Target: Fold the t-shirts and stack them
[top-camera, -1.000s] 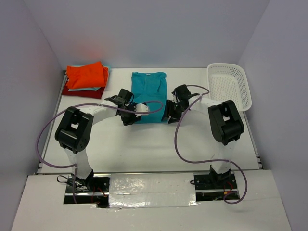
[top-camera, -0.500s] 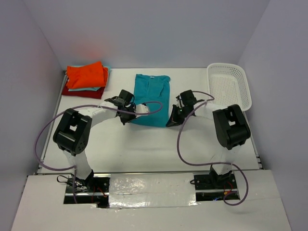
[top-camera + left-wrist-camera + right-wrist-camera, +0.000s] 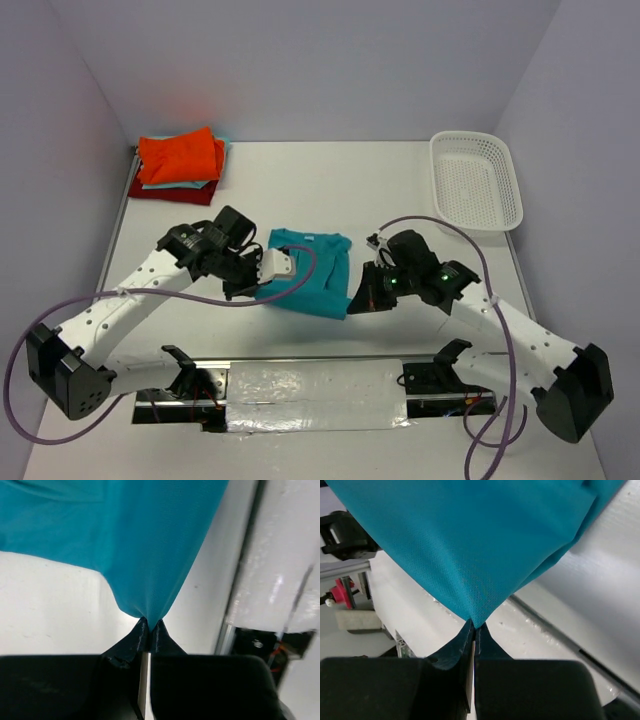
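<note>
White table (image 3: pixel 400 190); shirt stack (image 3: pixel 180 160) far-left corner; mesh basket (image 3: pixel 478 182) far-right; teal shirt (image 3: pixel 305 275) centre-front

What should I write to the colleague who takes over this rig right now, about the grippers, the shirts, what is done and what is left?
Left gripper: shut on one near corner of the teal-blue shirt.
Right gripper: shut on the other near corner.
Teal-blue shirt: between the two arms, on the near half of the table.
Stack, far left corner: orange shirt on top, mint-aqua shirt under it, dark red shirt at the bottom.
Done: three shirts folded and stacked.
Left: finish folding the teal-blue shirt and put it on the stack.
</note>
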